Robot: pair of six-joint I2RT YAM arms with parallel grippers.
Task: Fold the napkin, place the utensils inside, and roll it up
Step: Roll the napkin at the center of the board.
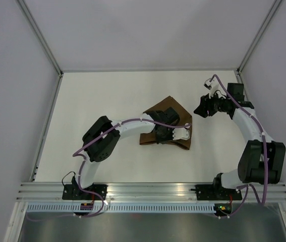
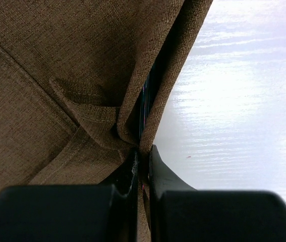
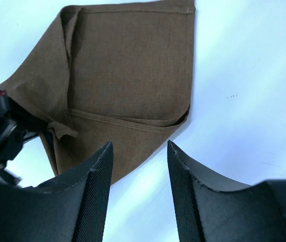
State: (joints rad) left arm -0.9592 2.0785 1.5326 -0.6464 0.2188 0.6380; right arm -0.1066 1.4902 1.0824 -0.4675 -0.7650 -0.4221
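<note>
One fold of the napkin (image 1: pixel 169 105), lying mid-bench (image 1: pixel 107 91), is being pinched tight by the left pincer (image 2: pixel 141 157), perhaps over the knife (image 2: pixel 144 101); rolling should be coming next, needing the half-open, empty right pincer's (image 3: pixel 137 151) help.

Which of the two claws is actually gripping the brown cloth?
The left gripper, shut on an edge of the napkin; the right gripper hangs open beside it.
</note>
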